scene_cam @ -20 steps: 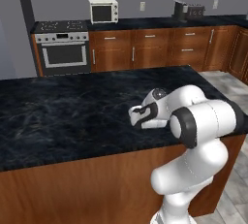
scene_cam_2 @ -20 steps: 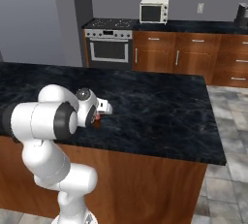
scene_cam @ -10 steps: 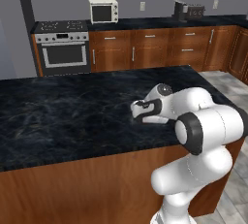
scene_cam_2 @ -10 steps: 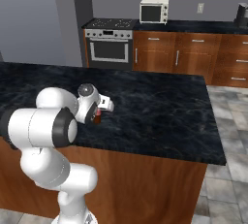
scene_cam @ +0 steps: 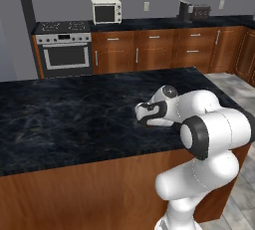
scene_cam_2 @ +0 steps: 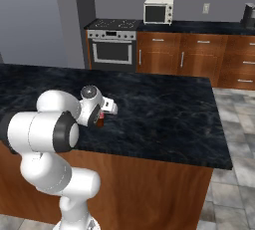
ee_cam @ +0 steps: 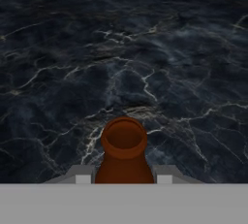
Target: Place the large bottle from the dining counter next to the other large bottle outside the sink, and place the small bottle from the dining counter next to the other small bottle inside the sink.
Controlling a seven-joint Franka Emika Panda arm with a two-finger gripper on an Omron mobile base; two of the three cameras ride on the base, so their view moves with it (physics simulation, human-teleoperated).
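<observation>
Kitchen: your base faces the dining counter, glossy black veined stone over reddish wood sides; stove, toaster oven and wood cabinets line the far wall.
Arm: you see it folded tight, elbow bulging at the counter's near edge, forearm reaching out low over the stone top; from the right base view the wrist sits just above the surface.
Hand: tipped downward toward the counter, close to the top.
Gripper: you can see the fingers either side of the small bottle, one grey pad flanking each side of its body; it looks pinched on the bottle, though actual contact is hidden by the bottom band.
Small bottle: brown, open neck pointing up at the hand camera; a red-brown sliver of it shows under the hand in the right base view, on or just above the counter, which one you cannot tell.
</observation>
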